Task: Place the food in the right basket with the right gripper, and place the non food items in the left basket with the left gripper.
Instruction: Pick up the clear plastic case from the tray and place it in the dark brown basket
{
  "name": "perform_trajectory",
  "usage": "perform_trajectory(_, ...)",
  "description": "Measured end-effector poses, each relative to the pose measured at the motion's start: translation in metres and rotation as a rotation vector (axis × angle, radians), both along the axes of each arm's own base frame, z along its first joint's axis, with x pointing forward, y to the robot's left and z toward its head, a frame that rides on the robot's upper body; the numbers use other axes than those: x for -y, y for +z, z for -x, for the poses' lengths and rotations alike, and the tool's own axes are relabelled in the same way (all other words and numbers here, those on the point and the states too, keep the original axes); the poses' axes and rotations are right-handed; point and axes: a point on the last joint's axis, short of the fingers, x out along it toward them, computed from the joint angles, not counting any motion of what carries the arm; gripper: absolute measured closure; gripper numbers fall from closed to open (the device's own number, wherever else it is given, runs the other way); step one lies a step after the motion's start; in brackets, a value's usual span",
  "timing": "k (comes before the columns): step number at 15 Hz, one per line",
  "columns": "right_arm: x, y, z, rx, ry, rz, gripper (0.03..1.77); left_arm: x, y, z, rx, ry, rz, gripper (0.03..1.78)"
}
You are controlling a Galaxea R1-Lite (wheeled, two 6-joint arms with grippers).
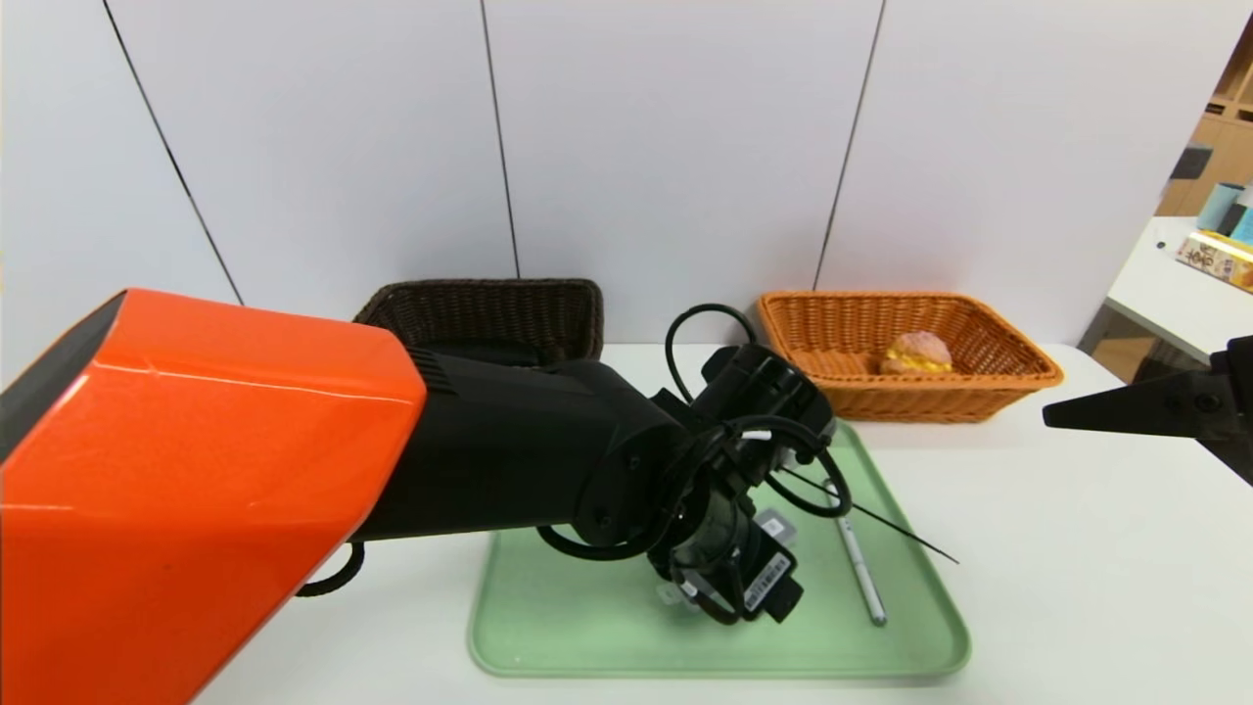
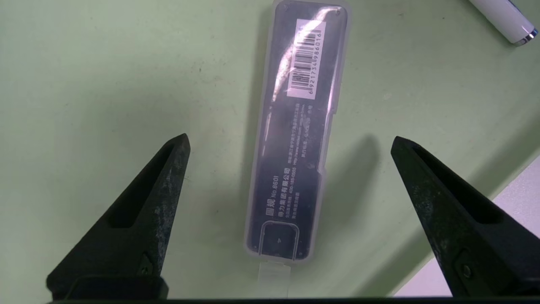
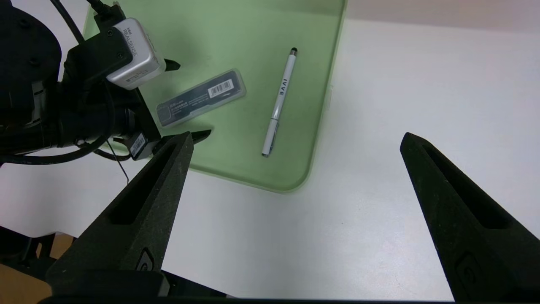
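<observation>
Orange-shelled arm nearest: I've got the left pincer (image 2: 289, 141) spread wide above the grey case (image 2: 295, 135) on the green tray (image 2: 84, 84), its long axis running between the fingers.

In the head view the left arm (image 1: 294, 460) covers the front of the brown basket (image 1: 489, 313), so its contents cannot be told, and hides most of the case (image 1: 778, 529). The right pincer (image 1: 1052, 415) is cut off by the frame edge. The pen (image 2: 506, 19) is cropped in the left wrist view.
</observation>
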Motion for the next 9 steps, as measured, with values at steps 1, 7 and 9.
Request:
perform_trajectory(1, 0.0001, 0.0002, 0.0004, 0.002, 0.000, 0.001, 0.11, 0.0001, -0.0004, -0.0001, -0.003, 0.004, 0.002, 0.12)
perform_trajectory(7, 0.0001, 0.0005, 0.0006, 0.004, 0.002, -0.001, 0.11, 0.0012, -0.0041, -0.0009, -0.011, 0.008, -0.003, 0.12)
perform_trajectory(9, 0.0001, 0.0005, 0.0006, 0.004, 0.002, 0.000, 0.11, 0.0020, -0.0064, -0.0014, -0.019, 0.018, -0.001, 0.12)
